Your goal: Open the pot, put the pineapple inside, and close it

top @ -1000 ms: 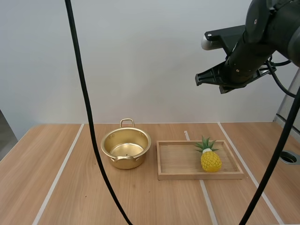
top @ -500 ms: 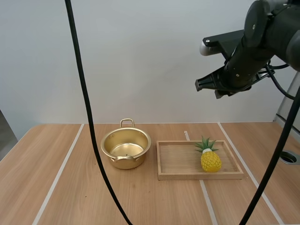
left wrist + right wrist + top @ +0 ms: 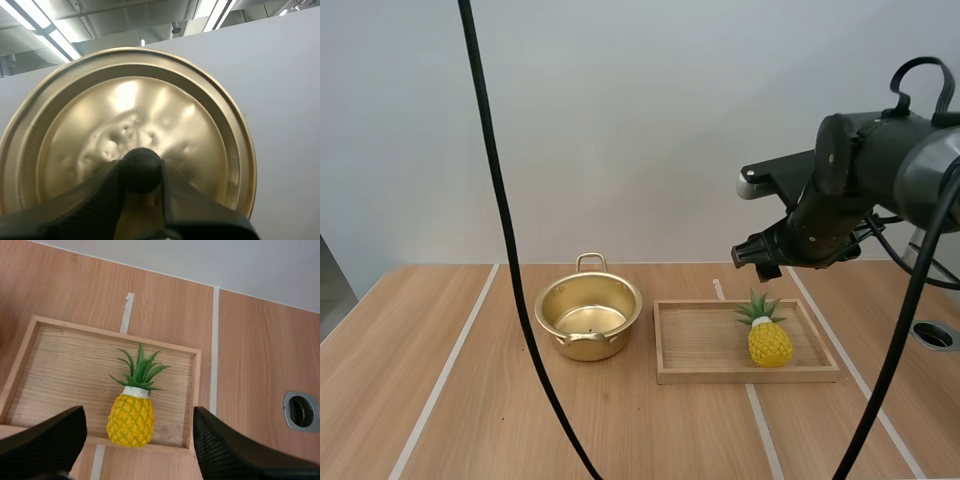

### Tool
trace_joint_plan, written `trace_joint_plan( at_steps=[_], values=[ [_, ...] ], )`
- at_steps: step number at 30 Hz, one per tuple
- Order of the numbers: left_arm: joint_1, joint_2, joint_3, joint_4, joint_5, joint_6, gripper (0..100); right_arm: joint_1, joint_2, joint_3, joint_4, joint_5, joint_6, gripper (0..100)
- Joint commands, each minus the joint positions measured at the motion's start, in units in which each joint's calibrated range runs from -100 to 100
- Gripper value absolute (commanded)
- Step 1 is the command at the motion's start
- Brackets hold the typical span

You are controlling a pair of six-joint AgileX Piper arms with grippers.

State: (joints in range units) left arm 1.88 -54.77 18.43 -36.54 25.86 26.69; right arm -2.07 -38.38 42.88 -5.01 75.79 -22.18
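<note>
- Pineapple (image 3: 131, 417) sits in the wooden tray (image 3: 55, 365), toward its right end.
- Right gripper (image 3: 752, 260) hovers above it, fingers spread wide.
- Left gripper (image 3: 141, 181) pinches the gold lid (image 3: 150, 110) by its black knob (image 3: 141, 167).
- Open gold pot (image 3: 615, 338) stands just left of the tray.

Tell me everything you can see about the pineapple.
The pineapple is small and looks plastic: a yellow body with a diamond pattern, a white collar and spiky green leaves. It seems to lie in the tray, near its right wall, leaves pointing away from the arms. Only the tray touches it; the open right gripper hangs above.
</note>
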Motion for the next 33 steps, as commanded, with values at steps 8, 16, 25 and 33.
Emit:
trace_joint_plan(
  at_steps=[8,16,25,33],
  values=[
    [-0.03,-0.23,-0.36,-0.94,-1.84,-0.29,0,-0.22,1.15,7.58,-0.42,-13.34,-0.24,100],
    [-0.03,-0.23,-0.36,-0.94,-1.84,-0.29,0,-0.22,11.54,7.58,0.93,-13.87,-0.24,100],
    [-0.03,-0.23,-0.36,-0.94,-1.84,-0.29,0,-0.22,18.83,7.58,1.70,-19.95,-0.24,100],
    [-0.03,-0.23,-0.36,-0.94,-1.84,-0.29,0,-0.22,22.89,7.58,1.29,-22.63,-0.24,100]
  ],
)
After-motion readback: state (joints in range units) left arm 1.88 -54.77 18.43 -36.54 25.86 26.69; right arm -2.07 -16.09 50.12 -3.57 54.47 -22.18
